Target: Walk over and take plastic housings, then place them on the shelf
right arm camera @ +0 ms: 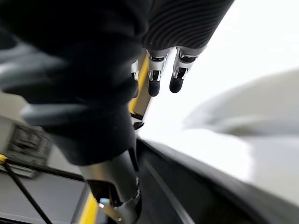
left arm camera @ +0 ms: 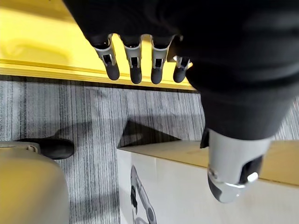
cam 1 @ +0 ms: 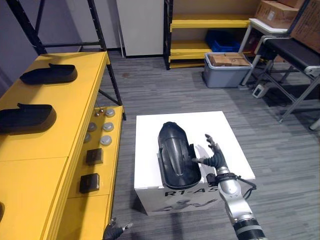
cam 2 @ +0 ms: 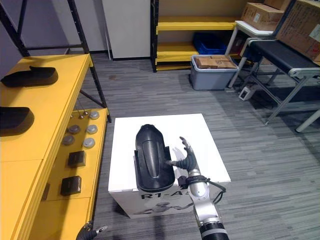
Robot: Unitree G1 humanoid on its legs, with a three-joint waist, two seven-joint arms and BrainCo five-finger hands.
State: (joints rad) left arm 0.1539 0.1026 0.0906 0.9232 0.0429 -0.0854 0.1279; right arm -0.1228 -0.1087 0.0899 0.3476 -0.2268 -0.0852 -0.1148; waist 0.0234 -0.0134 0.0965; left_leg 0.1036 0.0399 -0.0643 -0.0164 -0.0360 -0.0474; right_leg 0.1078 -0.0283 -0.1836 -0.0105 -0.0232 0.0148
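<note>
In the head view, our right hand (cam 1: pixel 216 161) spreads empty fingers; the glossy black curved plastic housing (cam 1: pixel 175 150) lies just left of them on the white box (cam 1: pixel 150 135), contact unclear. In the left wrist view, our left hand (left arm camera: pixel 135 63) has straight fingers holding nothing. In the right wrist view, the housing blurs beneath the thumb.

**Four cameras around the white box (cam 1: pixel 225 130)**

Both head views look steeply down from above the box's near side, slightly apart sideways. They share the box, the black housing (cam 1: pixel 175 155) on it and the yellow shelf (cam 1: pixel 60 100) to its left. The left wrist view looks past the left hand (left arm camera: pixel 233 84) and its fingers (left arm camera: pixel 135 70), low beside the box. The right wrist view sits very close over the box top.
</note>
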